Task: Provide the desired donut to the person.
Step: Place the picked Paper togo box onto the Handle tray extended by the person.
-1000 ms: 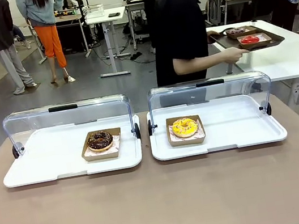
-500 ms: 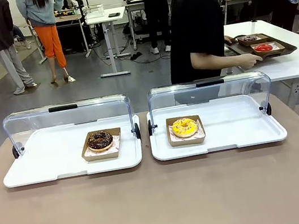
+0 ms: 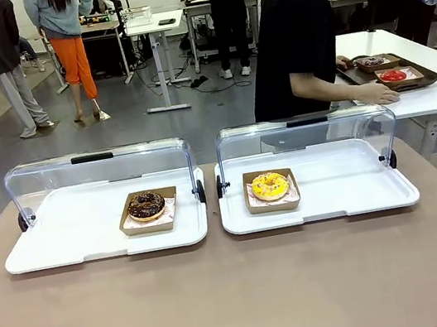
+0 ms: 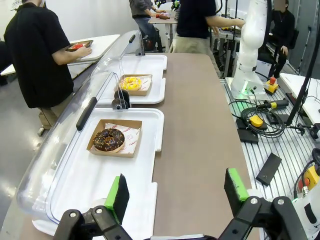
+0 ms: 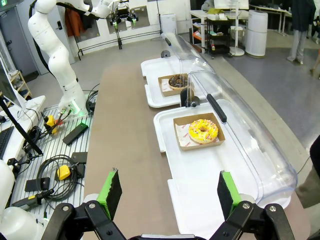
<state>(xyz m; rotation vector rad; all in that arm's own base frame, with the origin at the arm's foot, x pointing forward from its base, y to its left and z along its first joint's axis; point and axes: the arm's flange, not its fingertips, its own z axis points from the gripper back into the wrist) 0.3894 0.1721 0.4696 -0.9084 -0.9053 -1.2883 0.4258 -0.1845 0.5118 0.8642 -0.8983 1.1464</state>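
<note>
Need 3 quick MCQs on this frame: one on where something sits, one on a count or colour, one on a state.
1. Where is the chocolate donut?
A. On the left white tray
B. On the right white tray
C. On the bare tabletop

2. What colour is the icing on the donut on the right white tray?
A. Pink
B. Yellow
C. White

3. How do the clear tray covers stand?
A. Taken off and laid on the table
B. Shut down over the donuts
C. Swung open toward the far side

Answers:
1. A: in the front view it sits in its cardboard box on the left tray.
2. B: yellow icing with sprinkles, clear in the right wrist view.
3. C: both domes stand up behind the trays, leaving the donuts uncovered.
</note>
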